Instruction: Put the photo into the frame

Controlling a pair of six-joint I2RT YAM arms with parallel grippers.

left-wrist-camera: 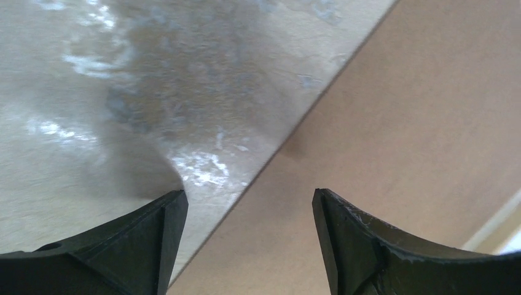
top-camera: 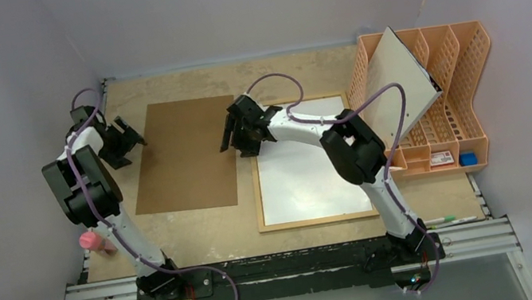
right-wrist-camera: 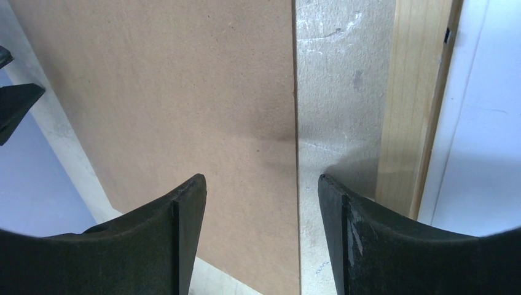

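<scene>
Left jaws and right jaws gape empty at opposite edges of the brown board (top-camera: 183, 155), beside the frame (top-camera: 314, 221).

links (top-camera: 122, 237) white | joints (top-camera: 83, 183) black | cables (top-camera: 271, 76) purple | left tool (left-wrist-camera: 249, 196) black | right tool (right-wrist-camera: 261, 181) black

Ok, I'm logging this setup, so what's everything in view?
table: one, beige, underneath everything
frame: one, light wood, flat, right of centre
white sheet: one, white, inside the frame
fibreboard back: one, brown, flat, left of the frame
file rack: one, orange, right side
board: one, grey-white, leaning in the rack
pens: seemingly two, pale, near right edge
small object: one, pink, near left edge
left pincer: one, black, open, over the back's left edge
right pincer: one, black, open, over the back's right edge
</scene>
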